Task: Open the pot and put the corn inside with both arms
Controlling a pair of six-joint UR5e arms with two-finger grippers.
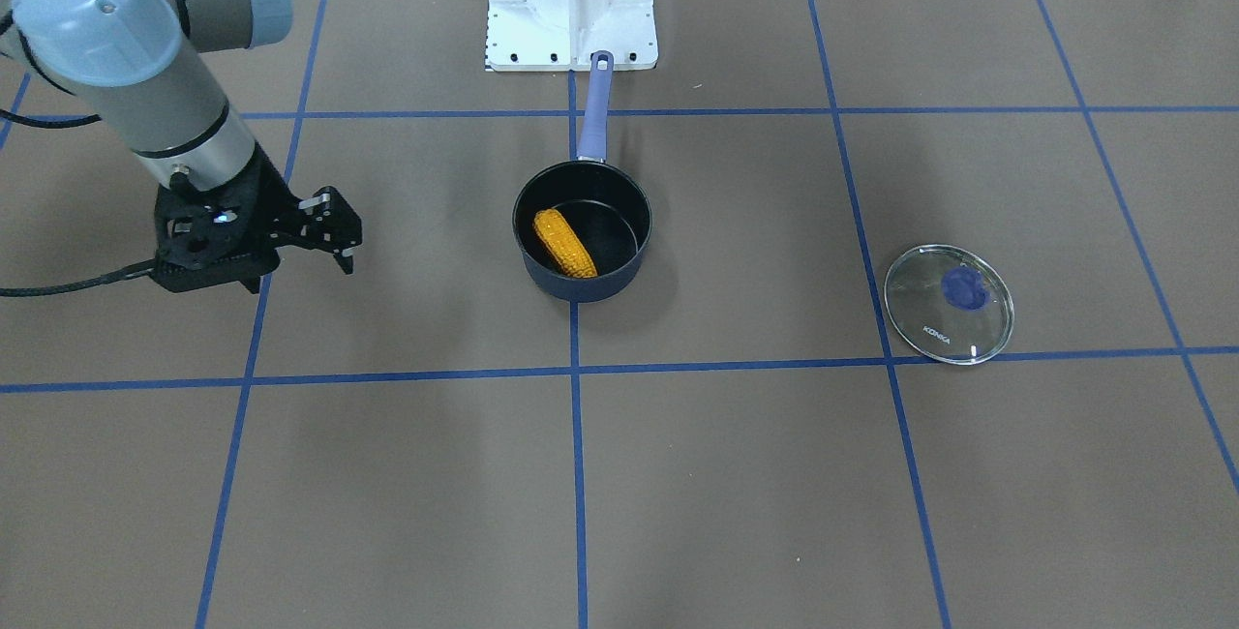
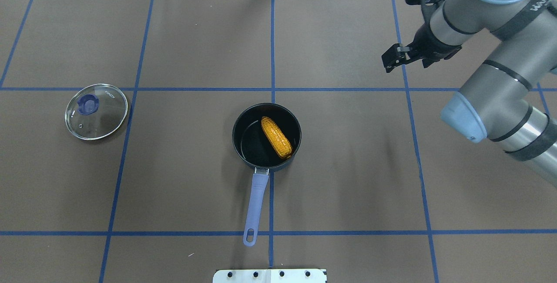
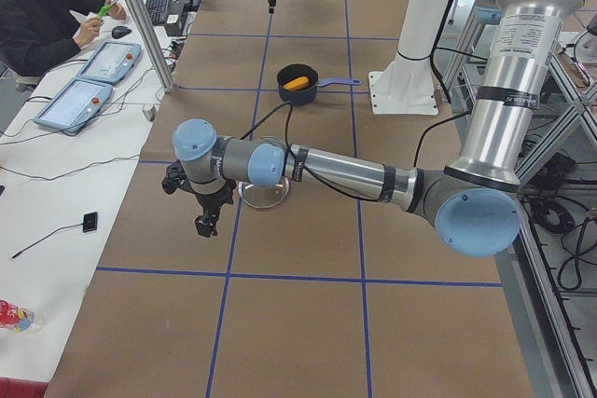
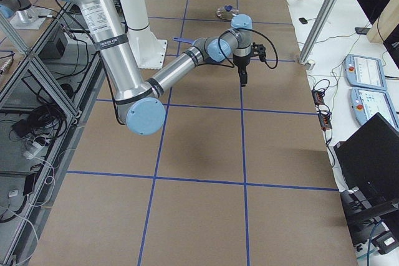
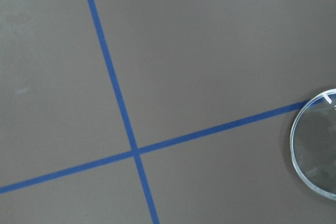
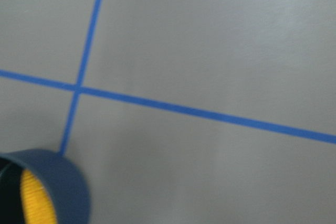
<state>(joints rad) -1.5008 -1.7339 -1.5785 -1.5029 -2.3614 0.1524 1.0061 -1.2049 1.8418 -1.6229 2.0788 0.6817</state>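
The dark navy pot stands uncovered at the table's middle, its lavender handle pointing toward the robot base. The yellow corn lies inside it, leaning on the wall; it also shows in the front view. My right gripper hangs empty above the table, well away from the pot on my right, and its fingers are open. My left gripper shows only in the left side view, near the lid; I cannot tell whether it is open or shut.
The round glass lid with its blue knob lies flat on the table far to my left. The white base mount stands just behind the pot handle. Blue tape lines cross the brown table.
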